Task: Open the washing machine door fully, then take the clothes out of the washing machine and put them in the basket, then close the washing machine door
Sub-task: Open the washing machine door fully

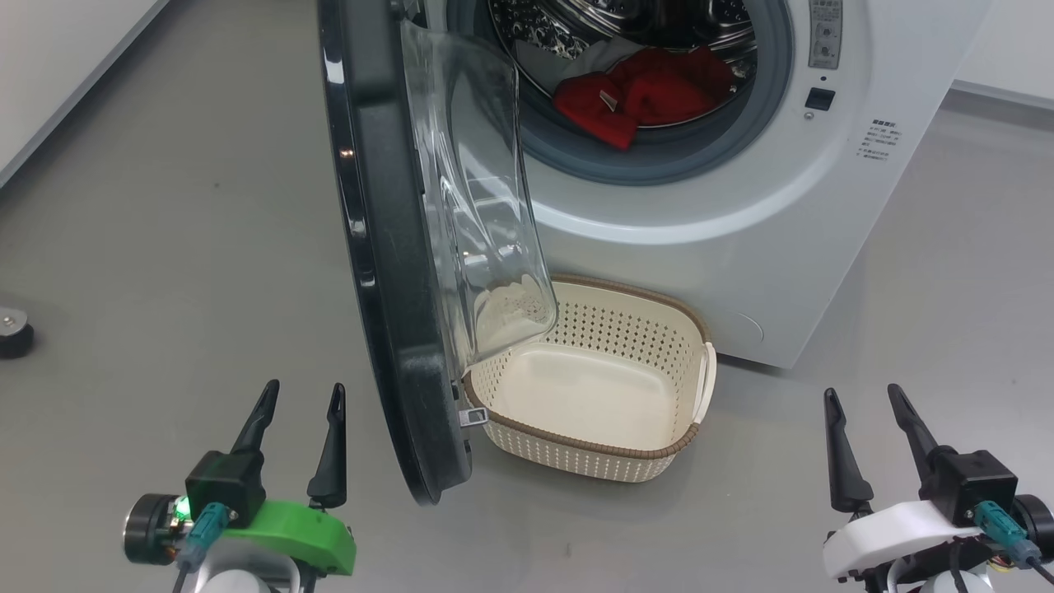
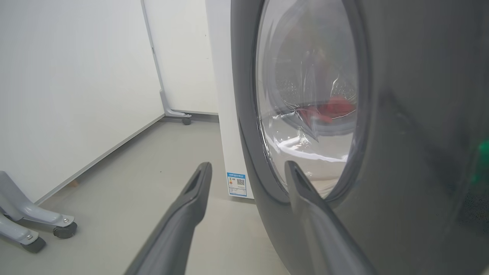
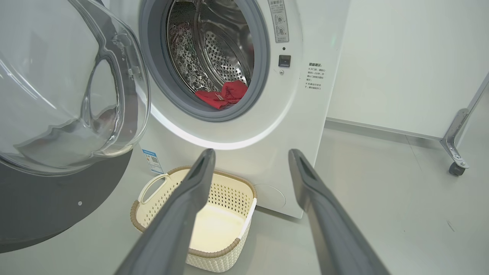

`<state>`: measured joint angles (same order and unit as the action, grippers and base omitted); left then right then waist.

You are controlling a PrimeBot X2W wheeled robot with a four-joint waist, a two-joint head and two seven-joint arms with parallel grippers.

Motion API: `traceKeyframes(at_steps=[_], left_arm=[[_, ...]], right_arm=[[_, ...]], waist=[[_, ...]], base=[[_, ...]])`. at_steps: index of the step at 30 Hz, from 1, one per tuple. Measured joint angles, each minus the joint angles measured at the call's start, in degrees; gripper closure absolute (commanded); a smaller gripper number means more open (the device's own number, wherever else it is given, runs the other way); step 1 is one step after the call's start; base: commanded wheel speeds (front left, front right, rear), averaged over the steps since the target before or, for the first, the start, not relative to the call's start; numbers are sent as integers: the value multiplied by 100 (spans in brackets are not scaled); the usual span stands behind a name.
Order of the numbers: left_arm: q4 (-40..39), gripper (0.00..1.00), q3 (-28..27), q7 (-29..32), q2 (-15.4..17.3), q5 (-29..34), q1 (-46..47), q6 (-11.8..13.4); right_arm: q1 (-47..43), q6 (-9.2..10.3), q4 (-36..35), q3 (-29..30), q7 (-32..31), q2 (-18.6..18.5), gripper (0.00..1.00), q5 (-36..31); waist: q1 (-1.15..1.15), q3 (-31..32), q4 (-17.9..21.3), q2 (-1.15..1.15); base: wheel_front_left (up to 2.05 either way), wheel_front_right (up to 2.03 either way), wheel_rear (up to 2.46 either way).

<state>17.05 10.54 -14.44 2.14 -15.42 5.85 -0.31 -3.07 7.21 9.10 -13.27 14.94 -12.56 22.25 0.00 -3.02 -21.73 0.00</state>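
Left jaws: the left gripper (image 1: 304, 385) has its two long dark fingers spread wide in open air, well above the floor, on the outer side of the door.
Right jaws: the right gripper (image 1: 862, 389) is the same deal, fingers well apart, gripping nothing, off to the right of the basket.
Door: the washing machine door (image 1: 387, 247) is swung out and sits edge-on in the head view, between the left gripper and the basket. It has a glossy black rim, and the clear bulging glass bowl (image 1: 478, 206) faces the machine.
Basket: the basket (image 1: 593, 451) sits on the floor right against the machine's front, below the opening. It's cream perforated plastic with rounded corners, a brown woven-look rim and a smooth bottom in plain view.
Clothes: the clothes (image 1: 642, 95) are a bright red heap at the front bottom of the drum.
Machine: the washing machine (image 1: 700, 214) is white and smooth, with a grey gasket (image 3: 263, 76), a perforated steel drum (image 3: 217, 49) and a blue sticker (image 2: 237, 184) low on the front.
Floor: the floor (image 1: 165, 206) is plain grey, smooth, with a slight sheen.
Room: white walls (image 2: 57, 76), plus grey metal frame legs (image 2: 38, 225) on castors.
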Motion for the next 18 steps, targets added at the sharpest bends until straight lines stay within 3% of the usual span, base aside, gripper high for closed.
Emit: traceKeyframes(at_steps=[18], left_arm=[[44,0,-62,0,0,59,-2,-1]], right_arm=[[-324,0,-193,5,0,415,0,-513]], waist=[[0,22,29,0]], base=[[0,0,0]])
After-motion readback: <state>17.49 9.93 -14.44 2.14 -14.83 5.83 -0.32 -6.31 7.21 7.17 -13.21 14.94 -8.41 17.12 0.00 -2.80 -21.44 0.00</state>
